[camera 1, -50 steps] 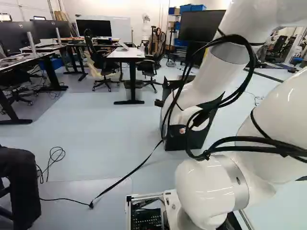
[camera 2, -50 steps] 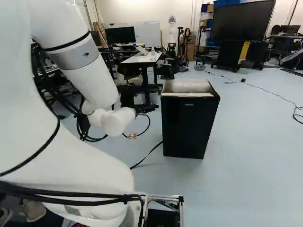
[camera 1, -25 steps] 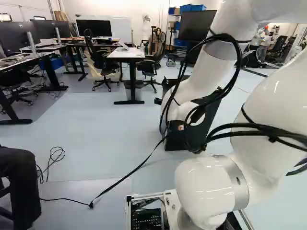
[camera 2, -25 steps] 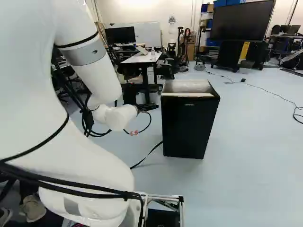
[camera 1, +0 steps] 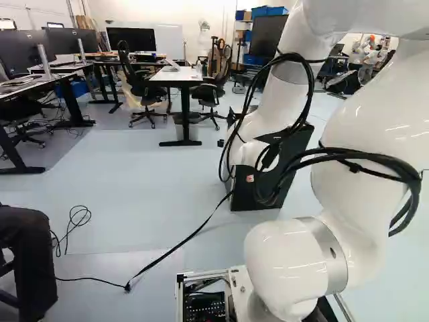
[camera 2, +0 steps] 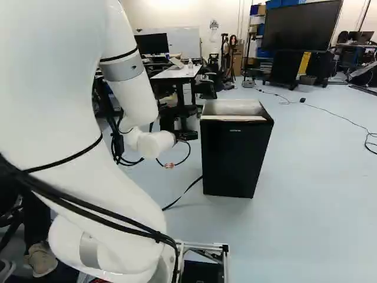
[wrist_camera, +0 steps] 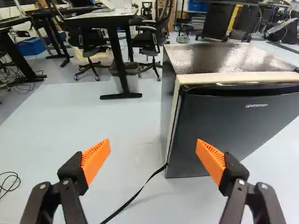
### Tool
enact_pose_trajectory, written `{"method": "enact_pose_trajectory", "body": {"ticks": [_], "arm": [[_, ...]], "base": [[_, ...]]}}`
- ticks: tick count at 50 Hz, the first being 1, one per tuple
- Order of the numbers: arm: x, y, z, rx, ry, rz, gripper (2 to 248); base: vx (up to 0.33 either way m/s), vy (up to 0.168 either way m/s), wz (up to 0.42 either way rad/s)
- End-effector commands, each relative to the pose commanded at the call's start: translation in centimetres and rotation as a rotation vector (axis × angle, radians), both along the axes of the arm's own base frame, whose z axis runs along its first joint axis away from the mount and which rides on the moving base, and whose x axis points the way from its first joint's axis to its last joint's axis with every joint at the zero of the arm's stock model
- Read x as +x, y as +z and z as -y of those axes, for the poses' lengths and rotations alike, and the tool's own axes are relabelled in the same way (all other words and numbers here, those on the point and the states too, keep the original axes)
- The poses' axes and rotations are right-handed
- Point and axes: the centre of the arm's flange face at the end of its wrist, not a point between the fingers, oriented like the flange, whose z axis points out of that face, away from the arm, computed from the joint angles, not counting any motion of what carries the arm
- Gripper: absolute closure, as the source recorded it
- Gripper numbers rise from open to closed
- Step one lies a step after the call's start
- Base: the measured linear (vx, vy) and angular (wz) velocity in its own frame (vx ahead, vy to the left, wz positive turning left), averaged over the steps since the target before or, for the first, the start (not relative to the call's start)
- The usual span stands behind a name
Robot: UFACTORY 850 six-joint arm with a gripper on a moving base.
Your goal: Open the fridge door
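Pale floor [camera 2: 318, 188] is spreading across a workroom, where a white-topped bench [camera 1: 175, 75] is standing toward the back between two office chairs [camera 1: 208, 94], and a big dark screen [camera 2: 301, 25] is rising at the far right of the right base view. Nearer, the black fridge [camera 2: 235, 159] is sitting directly on the floor, just right of the middle in the right base view, while in the left base view it is hiding partly behind the white arm [camera 1: 283, 87]. Its door [wrist_camera: 233, 126] is lying closed against the body (a thin pale edge is running along above it). The arm is reaching forward, with black cables [camera 1: 389, 159] looping loosely around it. In the wrist view, the orange-padded fingers [wrist_camera: 96, 161] are standing wide apart, released, and the fridge is waiting ahead of them, apart from both; one finger is overlapping the lower part of the door, and the other is showing against the floor. A black cord [wrist_camera: 140, 190] is trailing up to the fridge's lower corner (whether it is ending there or passing behind, I cannot tell). Another cord [camera 1: 79, 216] is lying in loose loops toward the left of the left base view.
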Motion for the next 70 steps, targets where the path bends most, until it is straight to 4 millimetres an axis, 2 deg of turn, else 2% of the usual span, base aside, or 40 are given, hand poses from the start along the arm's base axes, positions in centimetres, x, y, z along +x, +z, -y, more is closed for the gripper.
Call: {"method": "enact_pose_trajectory", "body": {"ticks": [15, 50, 70], "arm": [[0.9, -1.1, 0.5, 0.014, -0.067, -0.014, 3], [2.3, -0.6, 1.8, 0.032, -0.238, 0.083, 3], [3.4, -2.1, 2.5, 0.026, -0.334, 0.106, 3]], "base": [[0.000, 0.000, 0.000], [0.000, 0.000, 0.000], [0.000, 0.000, 0.000]]}}
